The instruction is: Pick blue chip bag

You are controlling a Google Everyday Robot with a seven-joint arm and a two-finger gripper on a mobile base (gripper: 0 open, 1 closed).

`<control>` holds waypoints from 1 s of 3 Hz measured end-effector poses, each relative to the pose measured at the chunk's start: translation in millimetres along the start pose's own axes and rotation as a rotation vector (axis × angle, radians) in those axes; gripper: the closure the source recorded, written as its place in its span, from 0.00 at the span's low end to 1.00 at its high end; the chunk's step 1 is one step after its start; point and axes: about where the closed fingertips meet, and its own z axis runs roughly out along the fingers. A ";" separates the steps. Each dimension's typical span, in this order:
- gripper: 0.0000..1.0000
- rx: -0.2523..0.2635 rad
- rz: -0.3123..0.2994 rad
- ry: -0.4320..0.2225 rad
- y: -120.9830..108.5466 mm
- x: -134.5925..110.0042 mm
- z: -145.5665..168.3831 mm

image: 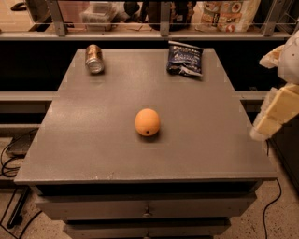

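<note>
The blue chip bag (185, 59) lies flat near the far edge of the grey table (93, 140), right of centre. It is dark navy with white lettering. My gripper (273, 114) hangs at the right edge of the view, beyond the table's right side. It is well in front of and to the right of the bag, not touching anything.
An orange (147, 122) sits in the middle of the table. A metal can (94, 59) lies on its side at the far left. A shelf with a railing (159, 32) runs behind the table, with a white-and-red printed bag (231, 14) on it. Drawers sit below the tabletop.
</note>
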 end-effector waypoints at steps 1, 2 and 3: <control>0.00 0.066 0.208 -0.204 -38.9 -10.0 34.9; 0.00 0.139 0.309 -0.302 -77.3 -19.0 55.4; 0.00 0.174 0.312 -0.322 -86.8 -23.3 53.1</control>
